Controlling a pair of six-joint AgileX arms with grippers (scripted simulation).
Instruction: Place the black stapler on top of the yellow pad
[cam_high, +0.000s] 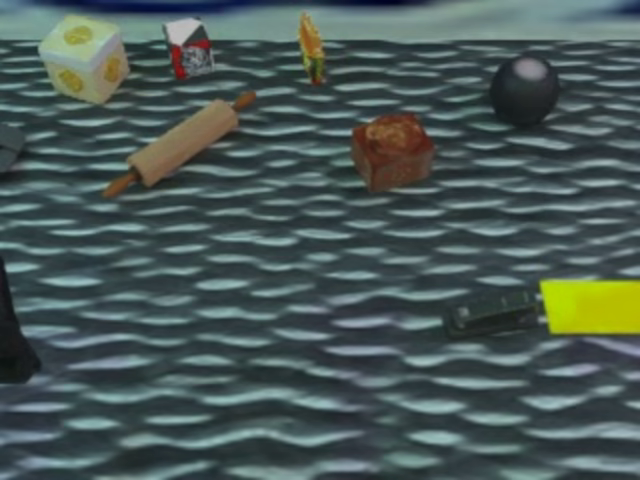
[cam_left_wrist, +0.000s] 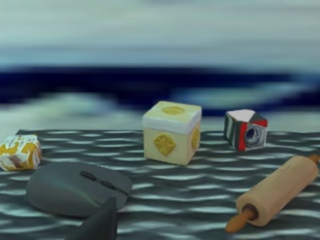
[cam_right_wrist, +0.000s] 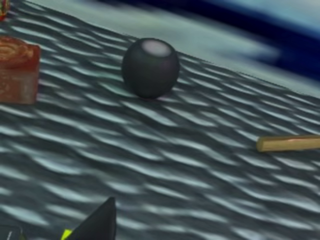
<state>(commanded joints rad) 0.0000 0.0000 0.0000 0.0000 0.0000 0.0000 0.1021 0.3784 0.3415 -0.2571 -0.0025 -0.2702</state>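
The black stapler (cam_high: 490, 315) lies flat on the table at the right, lengthwise left to right. Its right end touches the left edge of the yellow pad (cam_high: 592, 306), which runs off the top view's right side. My left arm (cam_high: 12, 335) is a dark shape at the left edge, far from both. In the left wrist view one dark fingertip (cam_left_wrist: 102, 222) shows, and my left gripper (cam_left_wrist: 200, 234) is open and empty. My right arm is outside the top view. My right gripper (cam_right_wrist: 190, 234) is open and empty, with one fingertip (cam_right_wrist: 102, 220) beside a sliver of the yellow pad (cam_right_wrist: 65, 234).
Along the back stand a cream cube with yellow circles (cam_high: 84, 58), a red-and-white box (cam_high: 188, 47) and a yellow-green item (cam_high: 312, 46). A rolling pin (cam_high: 182, 142), a brown cake block (cam_high: 392, 151) and a black sphere (cam_high: 524, 89) lie nearer. A grey mouse (cam_left_wrist: 75, 187) sits far left.
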